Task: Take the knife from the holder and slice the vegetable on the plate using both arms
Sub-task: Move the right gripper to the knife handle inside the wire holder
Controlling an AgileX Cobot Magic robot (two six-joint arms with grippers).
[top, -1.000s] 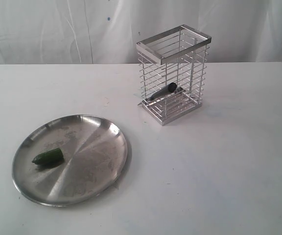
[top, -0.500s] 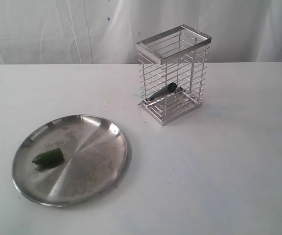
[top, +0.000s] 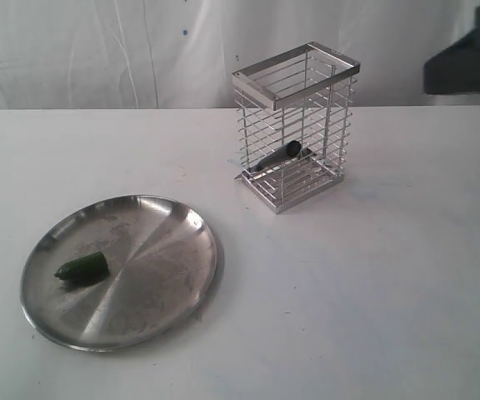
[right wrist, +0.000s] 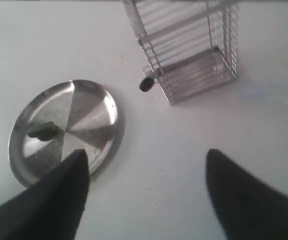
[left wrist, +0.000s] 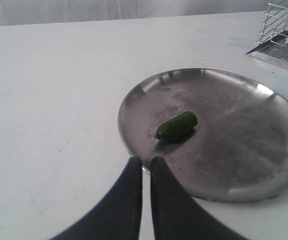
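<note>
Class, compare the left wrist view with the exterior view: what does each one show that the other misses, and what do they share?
Only the left wrist view shows the left gripper, its fingers nearly together, and the knife tip poking out of the holder. Only the exterior view shows the whole holder with the knife handle inside, and a dark blurred arm. Both show the plate holding the vegetable.

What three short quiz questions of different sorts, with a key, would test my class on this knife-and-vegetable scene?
1. True or false: the knife lies on the plate.
2. Which hand is open: A, the left hand, or B, the right hand?
3. Fill in: the vegetable rests on the ____.

Key:
1. False; it sits low inside the holder, its tip poking out through the wires.
2. B; the left fingers are almost together.
3. Plate.
</note>
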